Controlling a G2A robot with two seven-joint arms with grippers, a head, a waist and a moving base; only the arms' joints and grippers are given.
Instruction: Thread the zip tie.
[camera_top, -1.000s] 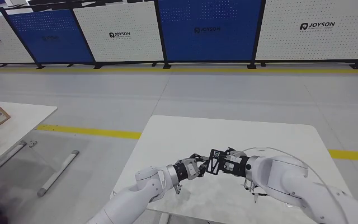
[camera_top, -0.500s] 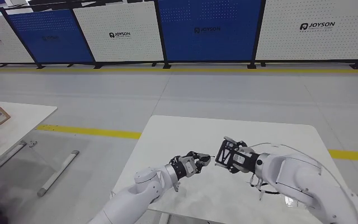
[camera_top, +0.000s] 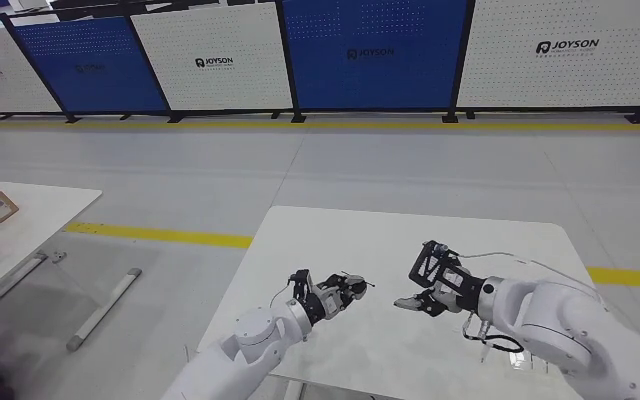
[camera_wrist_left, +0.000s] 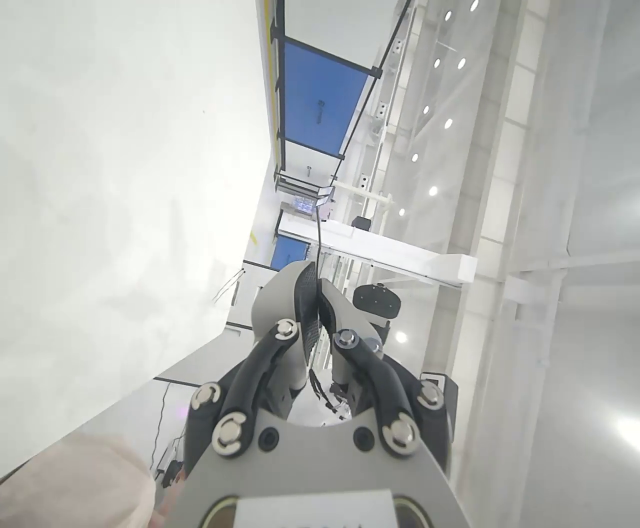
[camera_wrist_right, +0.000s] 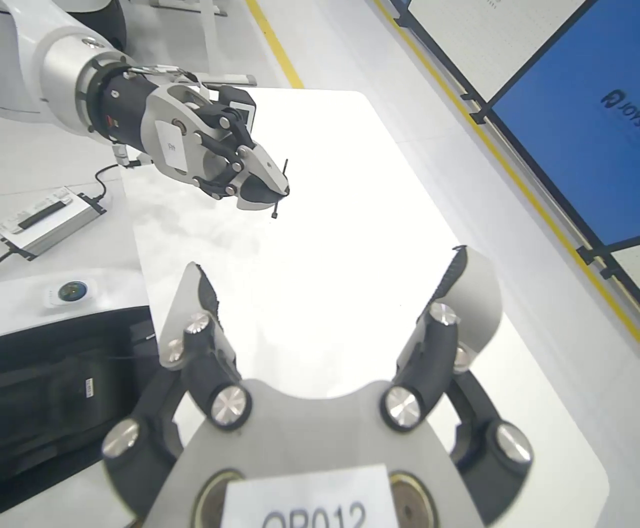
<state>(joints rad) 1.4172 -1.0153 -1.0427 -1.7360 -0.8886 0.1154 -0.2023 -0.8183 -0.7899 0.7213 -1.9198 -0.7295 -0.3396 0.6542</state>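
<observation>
So, left gripper (camera_wrist_right: 280, 192) is pinched tight on the thin black zip tie (camera_wrist_right: 275, 214) above the white table (camera_wrist_right: 350, 150); right gripper (camera_wrist_right: 327, 267) gapes wide, holding nothing, facing it.

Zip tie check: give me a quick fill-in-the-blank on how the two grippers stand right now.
1. The left gripper is ___ on the zip tie.
2. The right gripper is ___ and holds nothing.
3. The two grippers are ___, not touching, with bare table between them.

Missing words: shut; open; apart.
</observation>
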